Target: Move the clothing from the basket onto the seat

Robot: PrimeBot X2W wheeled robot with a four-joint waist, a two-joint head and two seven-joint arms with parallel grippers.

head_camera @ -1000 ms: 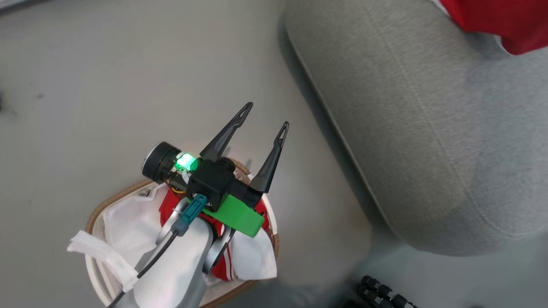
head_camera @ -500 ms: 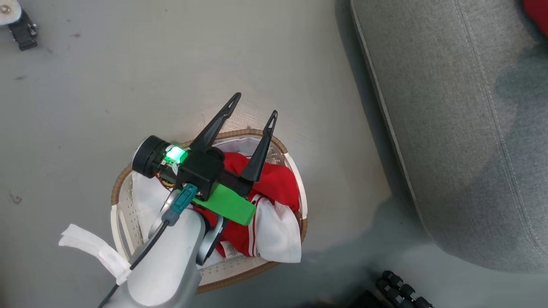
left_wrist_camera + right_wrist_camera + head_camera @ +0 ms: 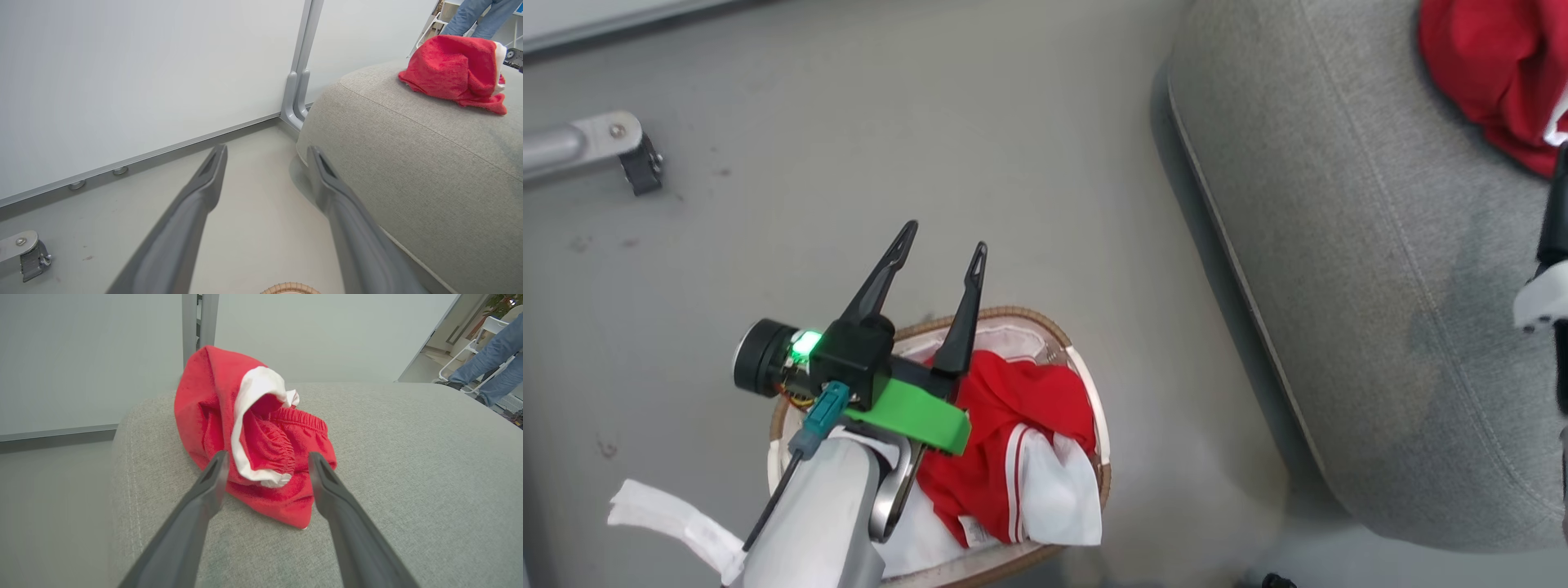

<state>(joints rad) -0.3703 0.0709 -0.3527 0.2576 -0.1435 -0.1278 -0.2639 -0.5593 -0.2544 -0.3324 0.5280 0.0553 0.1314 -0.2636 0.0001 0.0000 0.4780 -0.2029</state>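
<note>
A red garment with white trim [image 3: 1013, 400] lies in the oval basket [image 3: 1029, 314] on the floor. Just above the basket's far side hangs my left gripper [image 3: 943, 241] [image 3: 266, 153], open and empty. Its fingers point at the floor beside the grey seat [image 3: 1380, 286] [image 3: 408, 171]. A second piece of red clothing [image 3: 212, 416] [image 3: 1486, 73] [image 3: 453, 69] lies bunched on the seat [image 3: 408, 477]. My right gripper [image 3: 267, 457] stands open, with its fingertips on either side of that garment's near end. The garment rests free on the cushion.
A wall panel with a grey post [image 3: 300, 81] stands behind the seat. A metal leg with a caster [image 3: 621, 151] sits on the floor at the left. A person's legs in jeans [image 3: 490, 355] show far back. Part of my right arm [image 3: 1543, 302] is at the right edge.
My right gripper has opened and let go of the red garment on the seat. The head camera has shifted. My left gripper has stayed open over the basket.
</note>
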